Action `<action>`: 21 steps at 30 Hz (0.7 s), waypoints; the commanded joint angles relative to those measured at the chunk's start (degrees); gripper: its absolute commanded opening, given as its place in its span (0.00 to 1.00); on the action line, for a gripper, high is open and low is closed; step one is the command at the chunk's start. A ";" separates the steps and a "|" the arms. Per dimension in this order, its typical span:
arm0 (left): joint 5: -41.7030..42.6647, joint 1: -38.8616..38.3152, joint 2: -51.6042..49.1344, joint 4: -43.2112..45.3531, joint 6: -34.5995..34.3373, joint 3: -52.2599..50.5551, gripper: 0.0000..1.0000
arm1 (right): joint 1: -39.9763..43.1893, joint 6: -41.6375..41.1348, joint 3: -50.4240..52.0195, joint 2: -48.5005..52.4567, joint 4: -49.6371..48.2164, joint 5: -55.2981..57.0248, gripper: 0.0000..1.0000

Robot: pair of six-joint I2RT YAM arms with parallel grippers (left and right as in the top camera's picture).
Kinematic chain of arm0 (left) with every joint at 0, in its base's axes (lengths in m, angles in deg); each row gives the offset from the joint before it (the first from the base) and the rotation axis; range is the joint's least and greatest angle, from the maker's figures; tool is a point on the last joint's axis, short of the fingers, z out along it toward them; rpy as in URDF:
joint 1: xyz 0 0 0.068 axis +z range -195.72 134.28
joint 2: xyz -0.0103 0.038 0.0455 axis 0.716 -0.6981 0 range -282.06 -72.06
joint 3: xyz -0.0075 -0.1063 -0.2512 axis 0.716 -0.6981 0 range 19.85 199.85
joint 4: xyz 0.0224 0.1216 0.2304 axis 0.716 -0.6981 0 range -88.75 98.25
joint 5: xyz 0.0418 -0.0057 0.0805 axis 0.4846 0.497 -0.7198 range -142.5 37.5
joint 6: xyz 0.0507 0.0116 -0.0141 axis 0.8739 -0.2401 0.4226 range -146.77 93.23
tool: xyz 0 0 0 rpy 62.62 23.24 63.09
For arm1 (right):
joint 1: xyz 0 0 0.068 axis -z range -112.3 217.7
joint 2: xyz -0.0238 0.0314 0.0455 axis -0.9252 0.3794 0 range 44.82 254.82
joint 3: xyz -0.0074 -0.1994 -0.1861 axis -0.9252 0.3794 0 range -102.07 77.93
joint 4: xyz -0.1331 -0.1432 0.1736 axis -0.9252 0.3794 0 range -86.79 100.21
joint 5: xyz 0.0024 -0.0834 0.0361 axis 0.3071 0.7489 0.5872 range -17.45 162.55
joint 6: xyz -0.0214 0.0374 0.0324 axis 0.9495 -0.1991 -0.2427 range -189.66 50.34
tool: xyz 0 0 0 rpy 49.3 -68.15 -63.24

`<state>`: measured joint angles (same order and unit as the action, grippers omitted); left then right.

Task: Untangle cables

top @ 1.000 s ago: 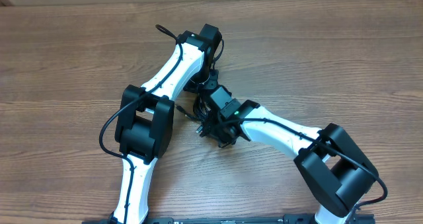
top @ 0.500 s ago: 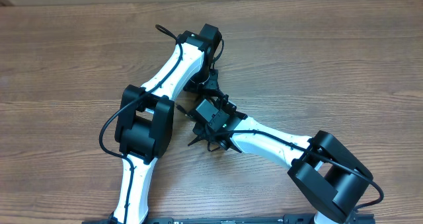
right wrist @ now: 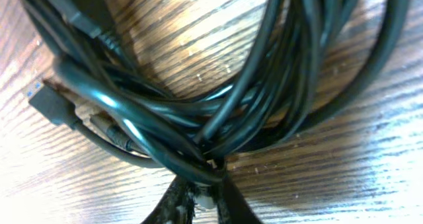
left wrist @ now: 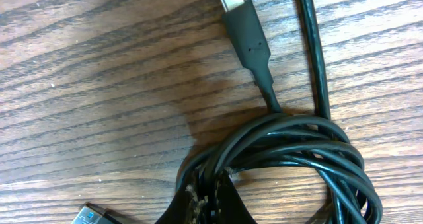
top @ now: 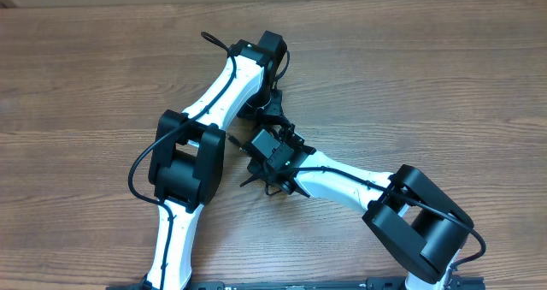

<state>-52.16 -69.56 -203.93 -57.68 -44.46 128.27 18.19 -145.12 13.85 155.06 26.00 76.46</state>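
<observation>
The cables (left wrist: 297, 151) are a bunch of thin black cords coiled on the wood. In the left wrist view a black plug with a silver tip (left wrist: 246, 29) lies above the coil, and a blue-tongued plug (left wrist: 89, 215) lies at the bottom left. My left gripper (left wrist: 213, 199) is shut on strands at the coil's near edge. In the right wrist view the cables (right wrist: 218, 112) cross in a thick knot, and my right gripper (right wrist: 203, 192) is shut on the strands at its lower side. Overhead, the left gripper (top: 272, 110) and right gripper (top: 263, 157) meet over the bunch, which is mostly hidden.
Another blue-tongued plug (right wrist: 46, 102) sticks out at the left of the knot. The wooden table (top: 427, 85) spreads around both arms. The left arm's elbow (top: 184, 157) stands close beside the right wrist. The right arm's elbow (top: 419, 221) stands near the front edge.
The right gripper moved slightly up and left onto the bunch and closed on its strands. The right elbow shifted left. The left arm stayed still.
</observation>
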 commanded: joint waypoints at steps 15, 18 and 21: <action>-1.18 0.68 0.39 0.35 -0.50 0.48 0.04 | 2.16 8.50 0.26 -2.99 -0.17 3.19 0.04; -1.20 0.68 0.39 0.37 -0.46 0.48 0.04 | 3.37 8.48 0.26 -2.97 -0.20 3.43 0.04; -1.20 0.61 0.39 0.37 -0.20 0.48 0.04 | 5.05 8.44 0.26 -2.97 -0.94 3.32 0.04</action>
<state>-52.35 -69.56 -203.93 -56.72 -44.49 128.27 20.74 -137.69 13.88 154.42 26.13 77.22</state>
